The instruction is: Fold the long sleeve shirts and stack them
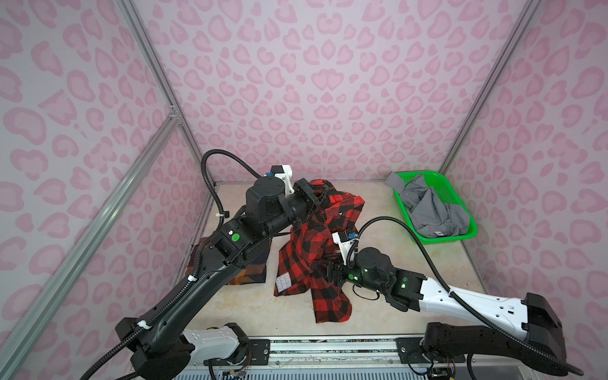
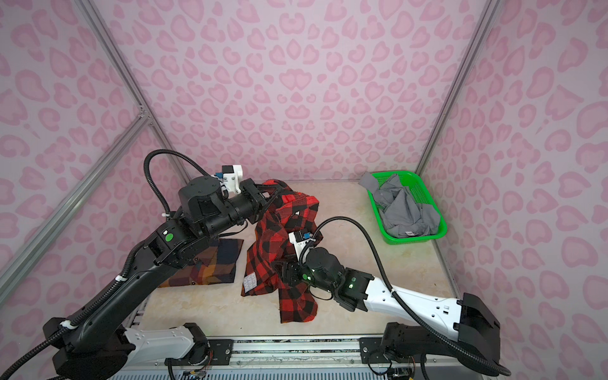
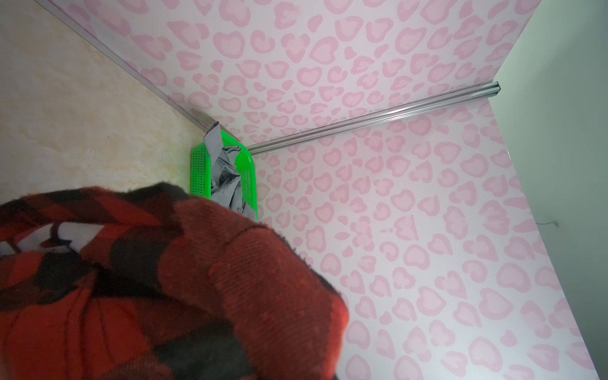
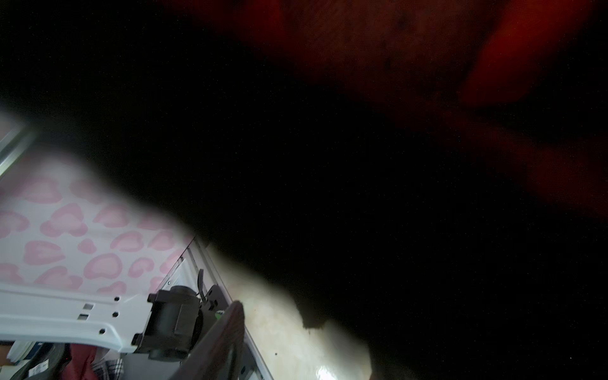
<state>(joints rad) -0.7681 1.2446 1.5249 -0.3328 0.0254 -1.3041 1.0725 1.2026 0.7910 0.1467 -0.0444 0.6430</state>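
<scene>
The red-and-black check flannel [image 1: 301, 237] [image 2: 266, 243] is held up at the back middle of the table and hangs to the tabletop in a crumpled drape, its grey lettered label [image 1: 283, 283] near the front. My left gripper [image 1: 324, 194] [image 2: 278, 190] is shut on its top edge. In the left wrist view the flannel [image 3: 164, 279] hides the jaws. My right gripper [image 1: 320, 265] [image 2: 279, 267] is pushed into the lower folds. Dark cloth [image 4: 394, 49] covers most of the right wrist view, and only one finger [image 4: 227, 329] shows. The plaid shirt [image 1: 250, 276] [image 2: 210, 266] lies folded under my left arm.
A green basket [image 1: 468, 230] [image 2: 441, 227] [image 3: 197, 164] stands in the back right corner with the grey shirt [image 1: 431, 210] [image 2: 408, 210] [image 3: 227, 177] bunched inside and one part draped over its rim. Pink-patterned walls close in three sides. A metal rail [image 1: 329, 348] runs along the front.
</scene>
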